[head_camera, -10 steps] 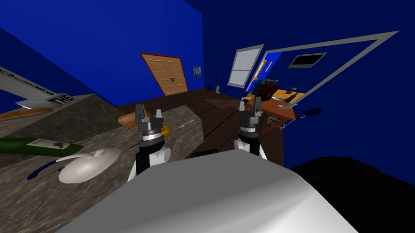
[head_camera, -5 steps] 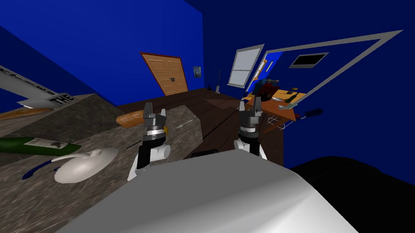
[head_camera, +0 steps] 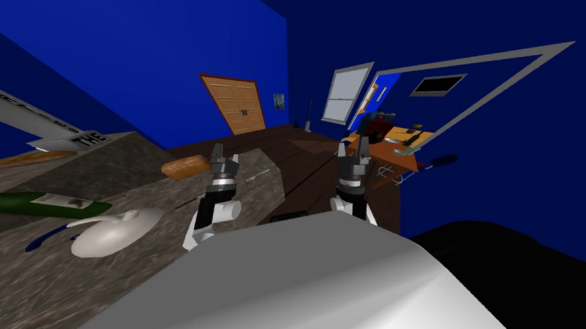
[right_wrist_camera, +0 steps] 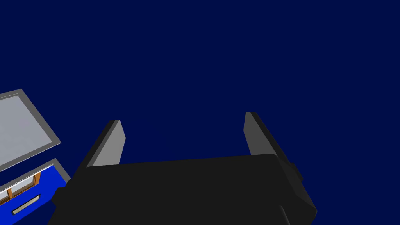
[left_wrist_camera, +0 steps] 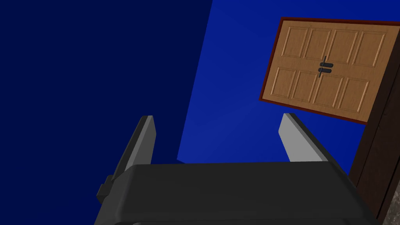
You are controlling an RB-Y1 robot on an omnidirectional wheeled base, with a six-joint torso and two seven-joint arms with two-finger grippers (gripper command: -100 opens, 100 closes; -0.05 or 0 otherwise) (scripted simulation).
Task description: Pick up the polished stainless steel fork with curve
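A thin silvery fork [head_camera: 257, 173] lies on the grey stone counter [head_camera: 154, 184], close to its right end. My left gripper [head_camera: 225, 157] is raised above the counter just left of the fork, beside a bread loaf. In the left wrist view the left gripper [left_wrist_camera: 218, 133] stands open and holds nothing, aimed at a blue wall and a door. My right gripper [head_camera: 353, 144] hangs off the counter's right end, over the dark floor. Seen from the right wrist, the right gripper [right_wrist_camera: 181, 136] is open and empty.
On the counter lie a brown bread loaf [head_camera: 184, 167], a green bottle [head_camera: 30, 202], a white lidded dish [head_camera: 115, 229] and a blue-handled utensil [head_camera: 43, 239]. An orange table [head_camera: 397, 142] with clutter stands at the right. A wooden door [head_camera: 235, 104] is in the far wall.
My left arm has swung right and forward over the counter, closer to the fork, now covering a small yellow object. The right arm has not moved.
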